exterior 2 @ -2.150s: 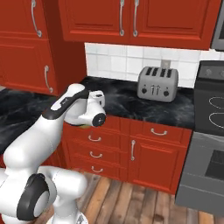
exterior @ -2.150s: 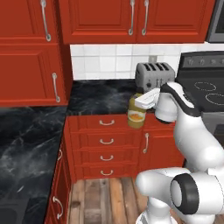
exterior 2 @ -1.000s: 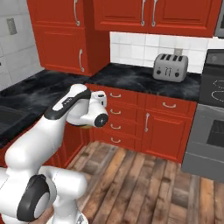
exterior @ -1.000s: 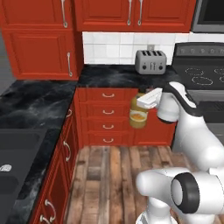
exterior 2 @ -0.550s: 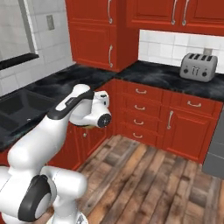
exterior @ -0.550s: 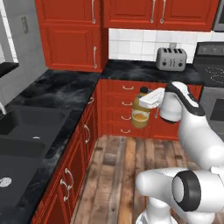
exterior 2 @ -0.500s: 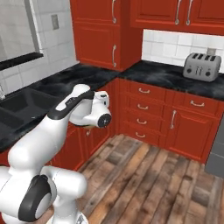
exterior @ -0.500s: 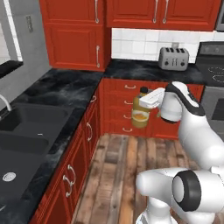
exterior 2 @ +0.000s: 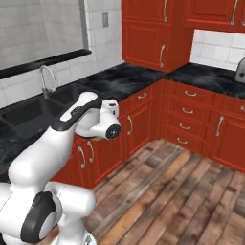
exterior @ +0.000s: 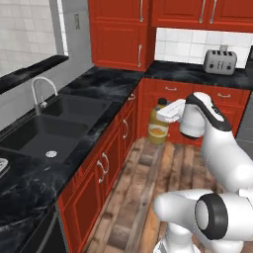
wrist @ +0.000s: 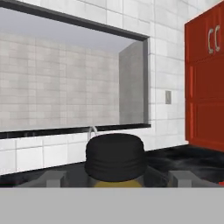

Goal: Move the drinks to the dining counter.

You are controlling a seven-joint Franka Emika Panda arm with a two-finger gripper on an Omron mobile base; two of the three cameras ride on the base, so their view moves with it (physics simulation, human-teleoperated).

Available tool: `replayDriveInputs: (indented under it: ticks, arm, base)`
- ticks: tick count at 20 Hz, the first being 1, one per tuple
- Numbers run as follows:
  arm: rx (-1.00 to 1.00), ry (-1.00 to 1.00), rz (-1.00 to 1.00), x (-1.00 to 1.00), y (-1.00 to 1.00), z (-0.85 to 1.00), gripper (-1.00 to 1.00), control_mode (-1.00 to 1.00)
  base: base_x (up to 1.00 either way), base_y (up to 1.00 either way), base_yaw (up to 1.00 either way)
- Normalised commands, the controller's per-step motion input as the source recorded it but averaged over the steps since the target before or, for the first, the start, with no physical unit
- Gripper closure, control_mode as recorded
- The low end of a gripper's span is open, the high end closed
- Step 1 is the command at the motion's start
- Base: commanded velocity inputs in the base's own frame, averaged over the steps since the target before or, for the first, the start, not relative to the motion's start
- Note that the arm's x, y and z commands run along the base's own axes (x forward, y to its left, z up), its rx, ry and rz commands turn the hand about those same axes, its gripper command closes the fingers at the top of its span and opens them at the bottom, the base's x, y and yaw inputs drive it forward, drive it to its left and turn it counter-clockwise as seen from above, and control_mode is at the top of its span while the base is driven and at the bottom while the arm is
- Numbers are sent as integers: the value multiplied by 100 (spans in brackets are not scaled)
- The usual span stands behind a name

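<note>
My arm [exterior: 217,148] is built from thick, glossy white segments with smooth rounded shells, joined by dark grey to black rings, and a round black disc with a grey centre caps the big joint [exterior: 212,216] low on my body. Another such disc, black with a small pale hub, sits on the side of my wrist [exterior 2: 113,131], and a black stripe runs along the top of my forearm [exterior 2: 76,112]. My hand [exterior: 171,110] is a flat, pale white block, and my fingertips [wrist: 54,179] are small, square and grey.
</note>
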Motion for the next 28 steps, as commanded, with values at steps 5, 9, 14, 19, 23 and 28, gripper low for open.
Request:
replayDriveInputs:
  ticks: [5, 9, 14, 19, 23, 28]
  arm:
    - [0, 0, 0, 0, 0, 0, 100, 100]
    - [0, 0, 0, 0, 0, 0, 100, 100]
    - [0, 0, 0, 0, 0, 0, 100, 100]
    - [0, 0, 0, 0, 0, 0, 100, 100]
    - [0, 0, 0, 0, 0, 0, 100, 100]
    - [0, 0, 0, 0, 0, 0, 100, 100]
  base:
    - [-90, 0, 32]
    - [-84, 0, 31]
    - [-87, 0, 31]
    - [-75, 1, 29]
    - [-71, 17, 28]
    - [-52, 41, 22]
